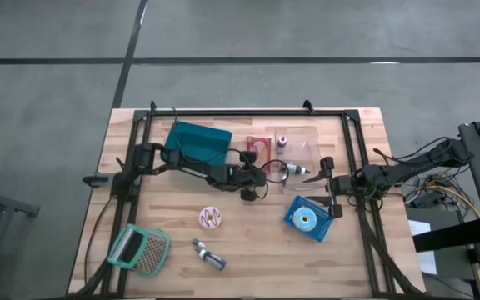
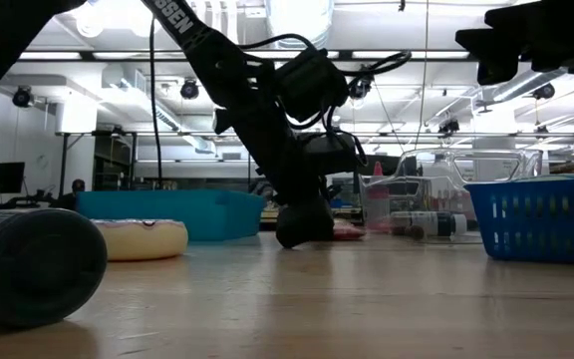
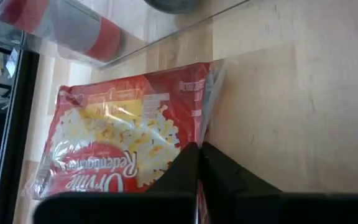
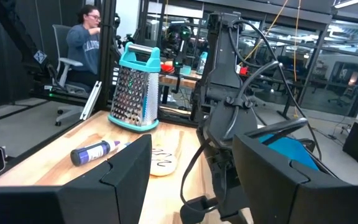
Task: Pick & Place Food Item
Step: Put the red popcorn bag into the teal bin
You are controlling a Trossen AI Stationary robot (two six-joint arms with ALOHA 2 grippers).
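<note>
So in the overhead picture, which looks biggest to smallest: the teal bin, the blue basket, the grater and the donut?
1. Teal bin, clearly the largest.
2. Blue basket and grater: the grater looks bigger.
3. Donut, the smallest.

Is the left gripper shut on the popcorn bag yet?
Yes. The left gripper is shut, its fingers pinching the edge of the popcorn bag, which lies flat on the table.
</note>
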